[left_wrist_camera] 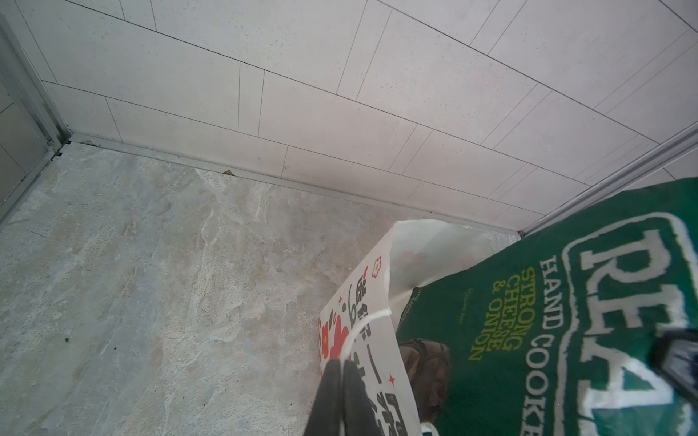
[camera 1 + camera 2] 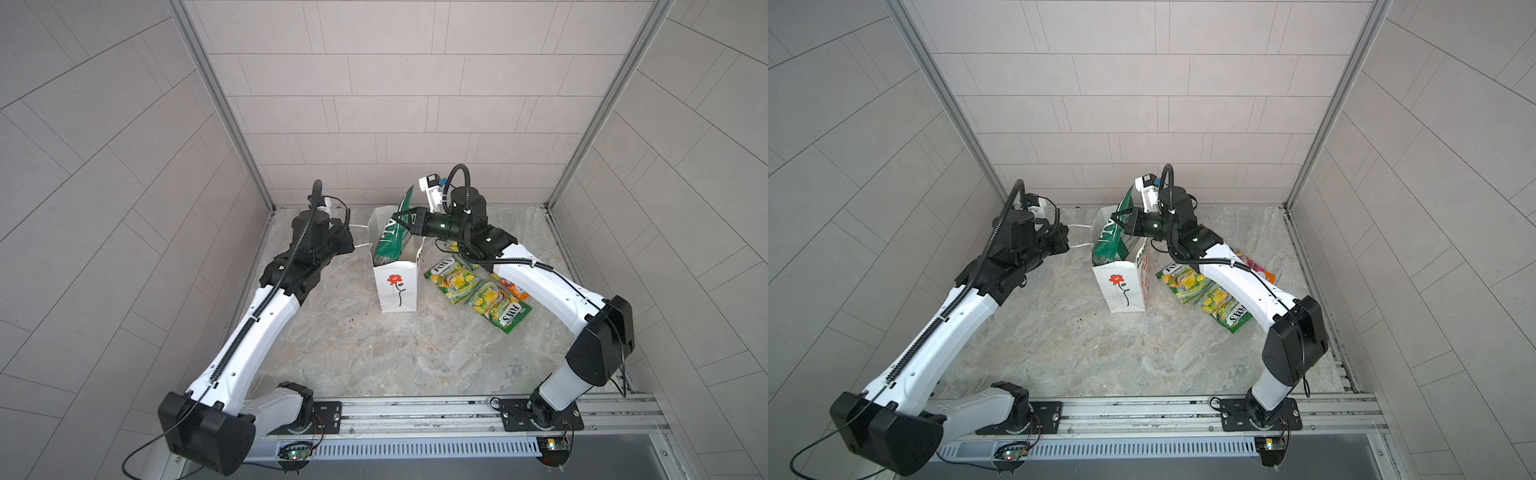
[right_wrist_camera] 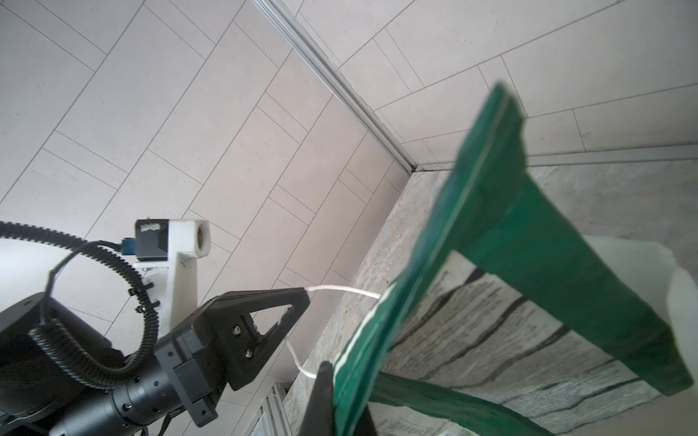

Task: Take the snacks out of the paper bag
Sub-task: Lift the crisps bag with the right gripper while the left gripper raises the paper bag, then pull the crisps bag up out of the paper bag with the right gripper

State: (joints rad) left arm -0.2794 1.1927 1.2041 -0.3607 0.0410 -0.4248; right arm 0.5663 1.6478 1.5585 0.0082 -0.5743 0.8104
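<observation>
The white paper bag (image 2: 397, 291) (image 2: 1125, 291) with the red flower stands upright mid-table. A large dark green crisp bag (image 2: 388, 241) (image 2: 1106, 243) (image 1: 547, 321) sticks out of its mouth at a tilt. My right gripper (image 2: 398, 219) (image 3: 340, 377) is shut on that bag's upper edge. My left gripper (image 2: 352, 237) (image 1: 343, 363) is shut on the bag's white cord handle (image 1: 359, 328) (image 3: 340, 290), pulling it left. Two yellow-green FOX'S packets (image 2: 453, 279) (image 2: 498, 305) and an orange-pink packet (image 2: 513, 286) lie on the table right of the bag, under my right arm.
The tiled back wall (image 2: 374, 124) stands close behind the bag. Side walls close in on left and right. A metal rail (image 2: 415, 409) carrying both arm bases runs along the front edge. The marble tabletop (image 2: 374, 353) stretches in front of the bag.
</observation>
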